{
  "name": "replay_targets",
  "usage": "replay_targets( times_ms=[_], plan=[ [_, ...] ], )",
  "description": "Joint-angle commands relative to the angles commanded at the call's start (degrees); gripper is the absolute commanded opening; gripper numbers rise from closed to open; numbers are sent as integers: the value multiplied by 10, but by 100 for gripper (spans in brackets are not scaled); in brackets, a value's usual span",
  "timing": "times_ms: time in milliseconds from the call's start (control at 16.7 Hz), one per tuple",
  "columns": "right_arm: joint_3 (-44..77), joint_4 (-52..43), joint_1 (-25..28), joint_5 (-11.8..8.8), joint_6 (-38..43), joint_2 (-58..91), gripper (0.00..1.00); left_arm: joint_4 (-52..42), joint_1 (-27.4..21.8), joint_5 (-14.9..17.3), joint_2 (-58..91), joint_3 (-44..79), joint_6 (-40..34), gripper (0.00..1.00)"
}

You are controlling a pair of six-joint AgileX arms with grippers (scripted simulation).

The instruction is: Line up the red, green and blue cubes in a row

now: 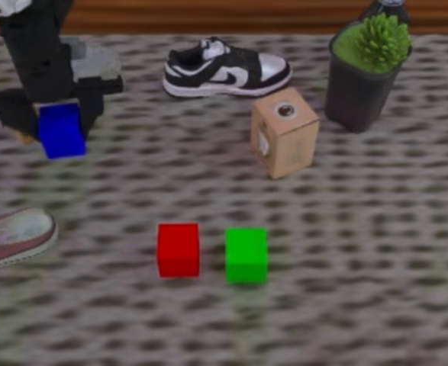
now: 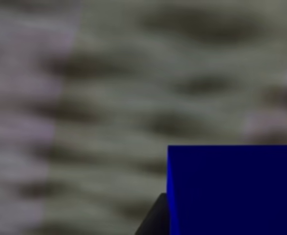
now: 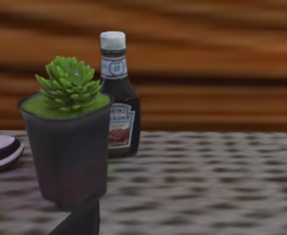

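My left gripper (image 1: 60, 122) is at the table's far left, shut on the blue cube (image 1: 61, 131), which hangs raised above the mat. In the left wrist view the blue cube (image 2: 233, 191) fills the corner, with one dark finger (image 2: 155, 220) pressed flat against its side. The red cube (image 1: 178, 248) and the green cube (image 1: 246, 255) sit side by side near the front middle, a small gap between them, red on the left. My right arm is out of the top view; its wrist view shows one dark finger (image 3: 82, 218) set wide, with nothing held.
A black-and-white sneaker (image 1: 227, 69) lies at the back middle. A tan wooden box (image 1: 285, 133) with a round hole stands right of centre. A potted plant (image 1: 367, 65) and a sauce bottle (image 3: 118, 98) stand at the back right. A pink shoe (image 1: 10, 236) lies at the left edge.
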Motion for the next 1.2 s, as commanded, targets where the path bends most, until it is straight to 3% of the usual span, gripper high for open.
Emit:
replay_targets(
  times_ms=[240,420,1020,1200],
  plan=[
    [0,0,0,0,0,0,100,1,-5,0,2,0,0,0],
    [0,0,0,0,0,0,100,-14,-44,0,17,28,-32,0],
    [0,0,0,0,0,0,100,-121,-365,1,106,218,-285,0],
    [0,0,0,0,0,0,100,-138,-421,0,117,252,-333,0]
  ],
)
